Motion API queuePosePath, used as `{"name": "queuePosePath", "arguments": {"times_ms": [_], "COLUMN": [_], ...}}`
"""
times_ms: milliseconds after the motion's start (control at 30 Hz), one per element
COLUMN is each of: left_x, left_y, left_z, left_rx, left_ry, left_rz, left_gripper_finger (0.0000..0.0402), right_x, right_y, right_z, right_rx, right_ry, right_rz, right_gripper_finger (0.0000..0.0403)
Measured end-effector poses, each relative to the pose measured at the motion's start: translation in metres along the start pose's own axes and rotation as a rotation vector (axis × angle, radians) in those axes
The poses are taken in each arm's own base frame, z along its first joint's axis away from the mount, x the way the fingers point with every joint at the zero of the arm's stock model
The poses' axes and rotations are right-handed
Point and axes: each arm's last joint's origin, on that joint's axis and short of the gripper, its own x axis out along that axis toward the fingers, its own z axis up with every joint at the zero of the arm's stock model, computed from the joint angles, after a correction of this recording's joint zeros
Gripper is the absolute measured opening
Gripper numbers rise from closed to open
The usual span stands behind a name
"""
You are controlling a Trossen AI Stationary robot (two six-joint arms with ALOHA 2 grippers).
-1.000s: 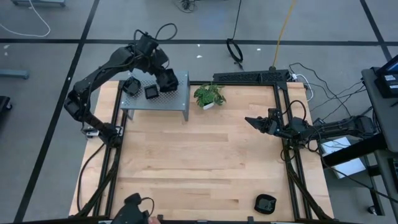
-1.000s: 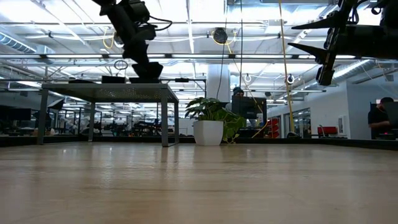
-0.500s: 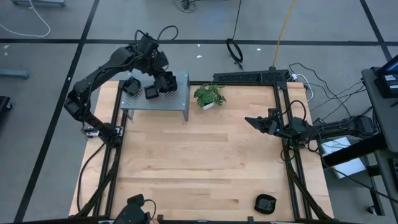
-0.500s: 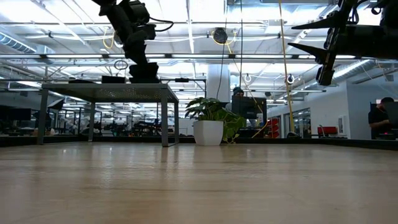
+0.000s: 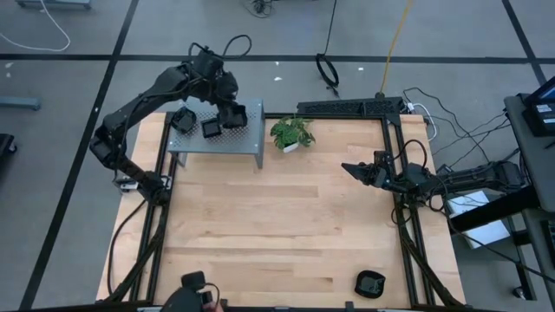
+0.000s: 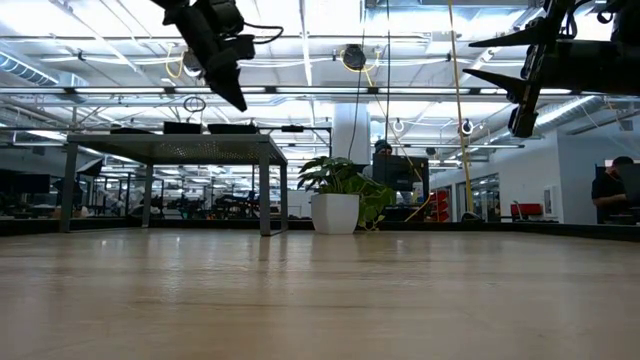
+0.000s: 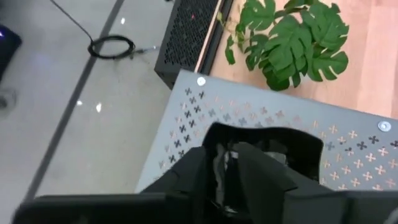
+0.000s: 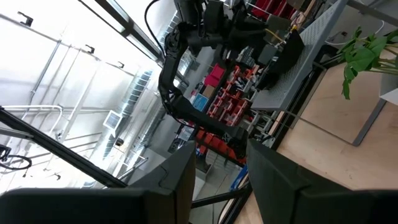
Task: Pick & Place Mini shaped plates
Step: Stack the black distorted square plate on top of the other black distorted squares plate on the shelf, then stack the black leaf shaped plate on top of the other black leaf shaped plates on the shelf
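Three plates on the metal shelf, left claw above them.
Left claw hangs just over the third plate by the shelf's right edge, jaws parted, gripping nothing; two plates lie beside. Another plate sits at the tabletop's near-right corner. Right claw waits released.

High view: overhead, straight down, far enough to take in the whole pale wooden table and the floor around it. Low view: at table-top level, facing across the boards into the room. Left wrist view: close above the grey perforated metal shelf, angled down — the small green leafy potted plant lies beyond. Right wrist view: tilted sideways, looking across the table. All four share shelf and plant.
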Motion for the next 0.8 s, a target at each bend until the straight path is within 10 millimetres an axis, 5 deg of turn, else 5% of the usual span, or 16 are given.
{"name": "queuePosePath", "arguments": {"times_ms": [367, 800], "left_x": [-0.024, -0.042], "left_y": [-0.023, -0.062], "left_z": [0.027, 0.055], "left_rx": [0.002, -0.280], "left_ry": [-0.218, -0.417], "left_rz": [0.040, -0.095], "left_gripper_finger": [0.0209, 0.0202], "right_x": [0.000, 0.000], "right_y": [0.000, 0.000], "right_z": [0.000, 0.000], "right_rx": [0.000, 0.000], "right_ry": [0.001, 0.000], "right_rz": [0.001, 0.000], "right_gripper_finger": [0.0130, 0.0130]}}
